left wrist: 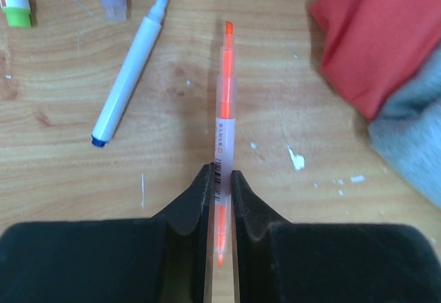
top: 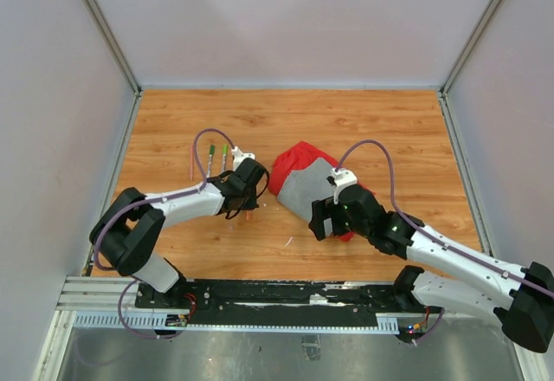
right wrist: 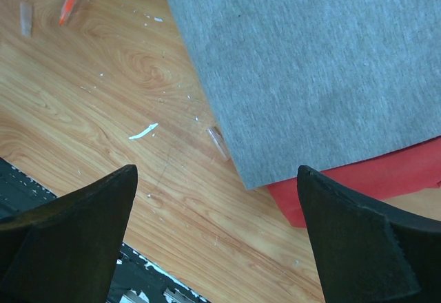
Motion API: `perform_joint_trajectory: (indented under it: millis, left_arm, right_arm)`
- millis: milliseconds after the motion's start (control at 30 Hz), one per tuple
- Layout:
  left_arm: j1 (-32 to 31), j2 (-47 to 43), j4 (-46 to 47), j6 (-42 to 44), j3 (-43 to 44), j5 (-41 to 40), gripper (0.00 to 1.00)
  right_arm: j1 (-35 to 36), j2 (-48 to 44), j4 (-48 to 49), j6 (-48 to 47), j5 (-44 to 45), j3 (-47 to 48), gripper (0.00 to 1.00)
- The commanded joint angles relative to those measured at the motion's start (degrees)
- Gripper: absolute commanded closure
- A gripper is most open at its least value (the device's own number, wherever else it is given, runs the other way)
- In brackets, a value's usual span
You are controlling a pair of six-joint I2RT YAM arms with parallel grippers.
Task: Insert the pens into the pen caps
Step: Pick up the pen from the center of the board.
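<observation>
While pinching orange pen (left wrist: 224, 110) tight in left gripper (left wrist: 220, 179) | step: pickup | right gripper (right wrist: 217, 179) wide, empty | next: lift, seek matching cap

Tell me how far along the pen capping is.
Done: nothing clearly; the blue-ended pen lies with its tip bare. In hand: the left gripper is shut on the orange pen, tip uncapped. Remaining: the right gripper hangs open and empty over the grey cloth; no cap fetched.
</observation>
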Motion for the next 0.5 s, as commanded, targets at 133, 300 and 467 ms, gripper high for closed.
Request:
perform_joint_trajectory:
  millis: [133, 300, 467]
  left_arm:
    - [-3.80, -16.28, 7.47, 0.95, -5.45, 7.76, 1.00]
    - [-7.06, -25.36, 12.48, -0.69, -9.37, 11.29, 1.00]
    - [-10.89, -30.59, 15.47, -2.78, -12.06, 11.80, 1.00]
  right_arm:
    - [-0.49, -2.92, 2.41, 4.72, 0.81, 0.29, 0.01]
    - [-0.49, -5.79, 10.15, 10.43, -1.55, -1.55, 0.07]
    - [-0.49, -7.54, 18.58, 17.56, -1.95, -3.10, 0.14]
